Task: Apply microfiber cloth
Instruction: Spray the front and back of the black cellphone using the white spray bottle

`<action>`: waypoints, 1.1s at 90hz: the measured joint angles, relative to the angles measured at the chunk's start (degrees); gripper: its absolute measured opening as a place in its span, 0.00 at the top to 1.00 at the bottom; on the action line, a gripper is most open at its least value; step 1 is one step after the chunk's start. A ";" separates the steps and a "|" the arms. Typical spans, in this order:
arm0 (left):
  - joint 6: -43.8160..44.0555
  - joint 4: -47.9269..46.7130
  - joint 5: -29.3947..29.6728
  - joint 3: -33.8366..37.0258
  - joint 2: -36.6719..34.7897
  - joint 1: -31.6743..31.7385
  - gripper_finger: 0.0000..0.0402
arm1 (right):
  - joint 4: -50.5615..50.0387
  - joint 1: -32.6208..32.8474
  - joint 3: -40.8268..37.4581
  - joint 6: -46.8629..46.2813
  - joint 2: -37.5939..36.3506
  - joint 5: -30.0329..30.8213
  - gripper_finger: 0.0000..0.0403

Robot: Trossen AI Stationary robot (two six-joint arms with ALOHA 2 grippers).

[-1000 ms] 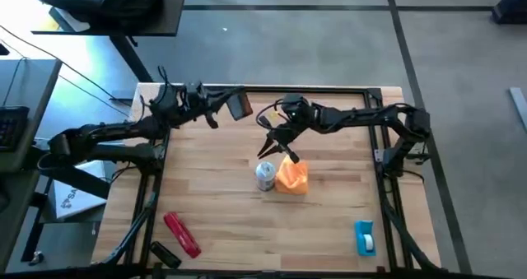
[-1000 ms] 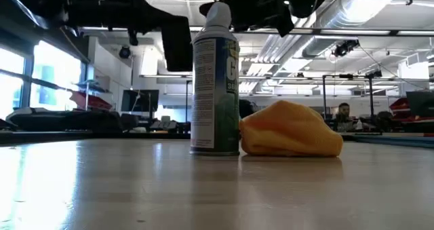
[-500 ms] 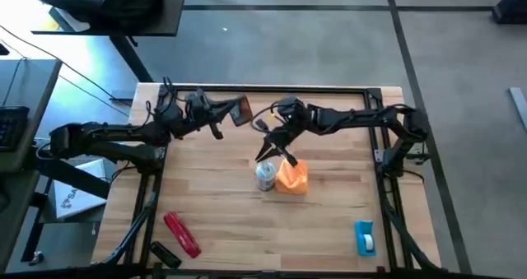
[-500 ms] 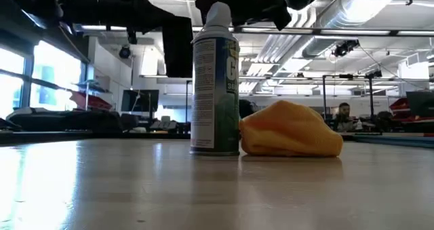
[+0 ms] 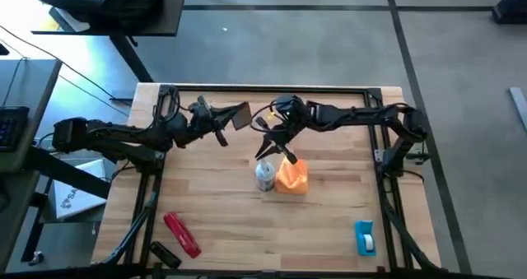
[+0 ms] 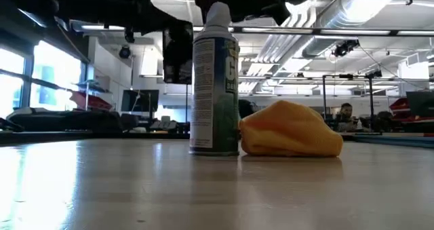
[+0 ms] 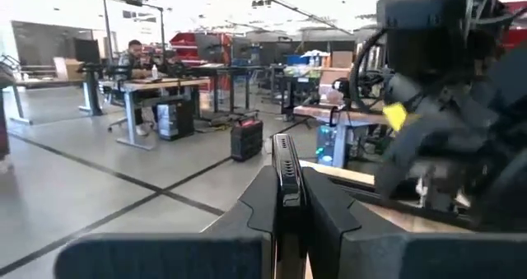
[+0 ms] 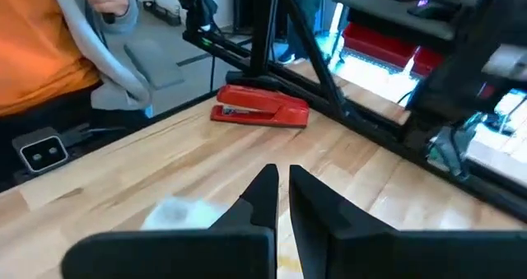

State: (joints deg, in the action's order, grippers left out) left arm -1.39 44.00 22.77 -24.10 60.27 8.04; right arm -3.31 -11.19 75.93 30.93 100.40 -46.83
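Fingers of the right gripper (image 5: 275, 146) point down toward the table with only a narrow slit between them in the right wrist view, nearly closed and holding nothing. Just below their tips and a little to one side lies the microfiber cloth (image 5: 291, 175), a bunched bright orange heap resting on the wooden table (image 5: 222, 205). Touching the cloth, also just under these fingers, stands an upright spray can (image 5: 264, 176) with a white cap; in the low view the can (image 6: 215, 81) and cloth (image 6: 290, 129) sit side by side, and the dark gripper hangs above the can's top.

Fingers of the left gripper (image 5: 231, 118) are clamped on a flat black phone (image 5: 240, 113); the left wrist view shows the phone (image 7: 286, 168) edge-on, pinched between both fingers (image 7: 262, 198). This gripper is raised off the table, near the right gripper and apart from the cloth.

Farther from both sets of fingers, a red oblong tool (image 5: 182, 234) lies at the table's near edge, with a small black object (image 5: 164, 253) beside it. A blue and white item (image 5: 365, 237) sits at the opposite near corner, well apart from the cloth.

Beyond the table, the right wrist view shows a person in an orange top (image 8: 37, 40)
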 joint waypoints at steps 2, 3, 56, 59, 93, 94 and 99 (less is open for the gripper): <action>0.02 0.03 0.14 0.00 0.00 -0.04 0.97 | -0.88 -0.10 0.22 0.39 0.00 -0.04 1.00; 0.02 0.02 0.23 0.00 0.00 -0.08 0.97 | -1.28 -0.10 0.30 0.61 0.00 -0.06 1.00; 2.63 -0.39 1.15 -0.02 0.71 -0.73 0.97 | -6.47 -0.45 0.51 5.42 0.02 -0.22 1.00; 2.75 -0.37 1.31 -0.01 0.82 -0.73 0.97 | -6.57 -0.50 0.51 5.56 0.02 -0.22 1.00; 3.28 -0.40 2.11 0.00 1.01 -0.94 0.97 | -7.93 -0.88 0.66 7.75 1.79 -0.70 1.00; 3.28 -0.40 2.11 -0.01 1.01 -0.94 0.97 | -7.93 -0.88 0.66 7.76 1.80 -0.70 1.00; 3.30 -0.40 2.15 -0.01 1.01 -0.94 0.97 | -8.00 -0.88 0.66 7.79 1.83 -0.68 1.00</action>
State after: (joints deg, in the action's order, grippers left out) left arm 1.91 43.59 24.92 -24.11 61.28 7.09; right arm -11.31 -12.08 76.60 38.72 102.24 -47.51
